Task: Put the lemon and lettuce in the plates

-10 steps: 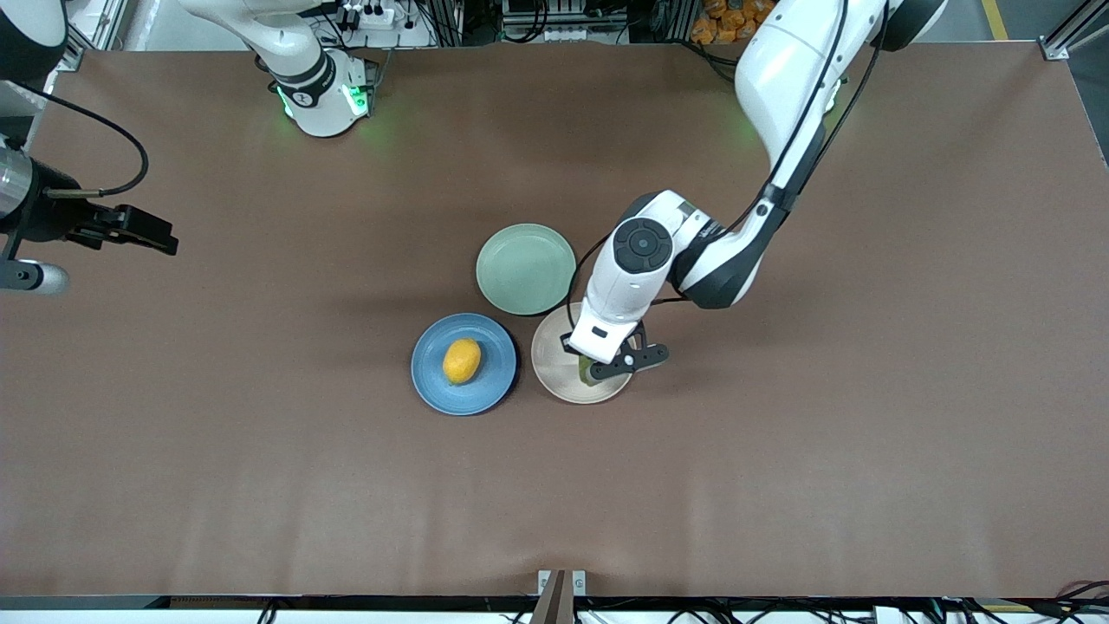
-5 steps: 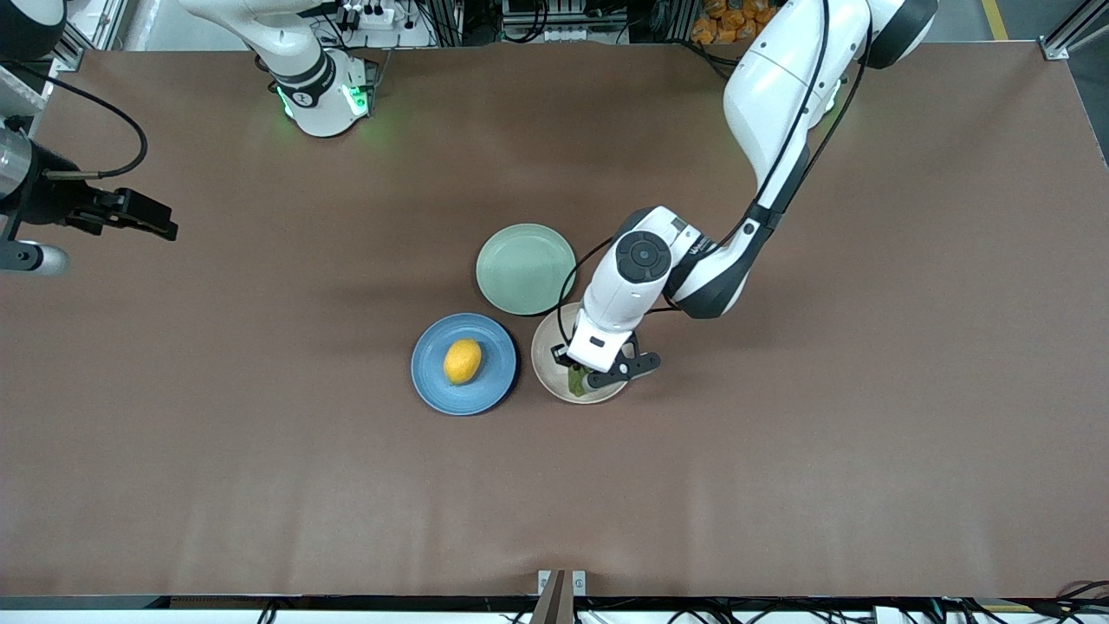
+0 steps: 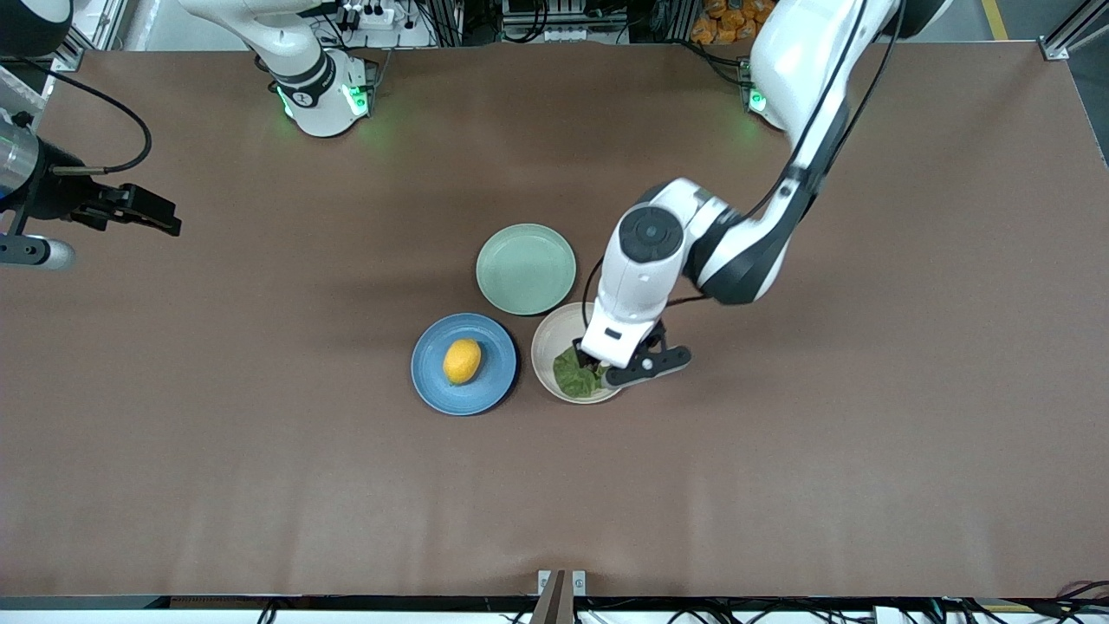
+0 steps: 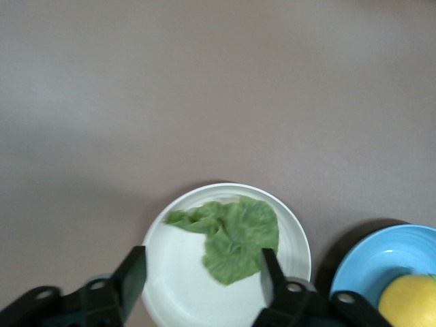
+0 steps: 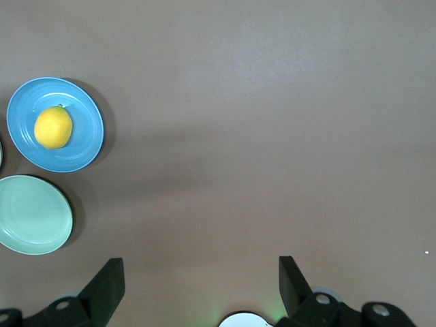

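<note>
The lemon (image 3: 462, 360) lies in the blue plate (image 3: 433, 381). The lettuce (image 3: 572, 375) lies flat in the beige plate (image 3: 546, 342), beside the blue plate toward the left arm's end. My left gripper (image 3: 598, 371) is open and empty just above the beige plate. In the left wrist view the lettuce (image 4: 235, 235) lies free on the plate (image 4: 170, 279) between my open left gripper (image 4: 202, 272) fingers, with the blue plate (image 4: 361, 266) and lemon (image 4: 409, 300) at the edge. My right gripper (image 3: 165, 223) waits open over the table's right-arm end.
A pale green plate (image 3: 526, 269) sits farther from the front camera, touching neither task plate. The right wrist view shows the lemon (image 5: 53, 127) in the blue plate (image 5: 85, 146), the green plate (image 5: 30, 214) and bare brown table under the open right gripper (image 5: 201, 286).
My left gripper has let go of the lettuce and lifted a little; the leaf now lies uncovered in the beige plate. The right arm barely shifted.
</note>
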`<state>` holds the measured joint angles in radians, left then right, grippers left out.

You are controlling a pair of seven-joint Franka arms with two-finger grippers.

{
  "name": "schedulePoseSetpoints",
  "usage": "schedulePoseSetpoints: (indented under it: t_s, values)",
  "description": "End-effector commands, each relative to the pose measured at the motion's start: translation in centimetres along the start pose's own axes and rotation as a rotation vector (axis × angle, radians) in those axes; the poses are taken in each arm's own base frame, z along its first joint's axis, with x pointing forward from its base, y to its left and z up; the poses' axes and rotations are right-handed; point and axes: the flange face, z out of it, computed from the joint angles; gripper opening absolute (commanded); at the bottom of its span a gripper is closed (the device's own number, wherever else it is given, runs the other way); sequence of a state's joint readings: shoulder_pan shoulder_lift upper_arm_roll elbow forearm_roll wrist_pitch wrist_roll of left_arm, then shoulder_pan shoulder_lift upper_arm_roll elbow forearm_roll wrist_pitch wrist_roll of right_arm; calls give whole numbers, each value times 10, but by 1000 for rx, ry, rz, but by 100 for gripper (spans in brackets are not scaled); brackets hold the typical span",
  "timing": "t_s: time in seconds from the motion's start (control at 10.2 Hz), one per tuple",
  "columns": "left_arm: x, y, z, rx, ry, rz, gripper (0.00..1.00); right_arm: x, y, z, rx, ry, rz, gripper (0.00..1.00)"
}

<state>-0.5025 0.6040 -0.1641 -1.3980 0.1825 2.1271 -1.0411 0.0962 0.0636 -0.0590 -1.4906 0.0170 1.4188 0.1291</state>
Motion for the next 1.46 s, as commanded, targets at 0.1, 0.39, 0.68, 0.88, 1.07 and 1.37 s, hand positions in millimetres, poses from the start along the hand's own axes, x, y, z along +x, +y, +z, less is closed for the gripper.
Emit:
schedulePoseSetpoints:
  t_s: [0.1,0.39,0.68,0.88,1.07,1.37]
  values:
    - [44,-84,-129,110,11,74,100,-8,1,-1,-12,14,-11,100]
    - [64,-168,-231,135,-19,169,100,-8,-1,0,-12,14,-15,100]
    - [93,-261,-293,38,-74,173,100,-7,-1,0,-12,17,-15,100]
    - [84,-286,-308,48,-107,267,100,-7,0,0,-10,17,-15,100]
    - [87,-307,-307,50,-144,256,100,-7,4,0,-10,17,-61,100]
    - [92,-320,-279,63,-184,236,100,-7,5,1,-10,15,-64,100]
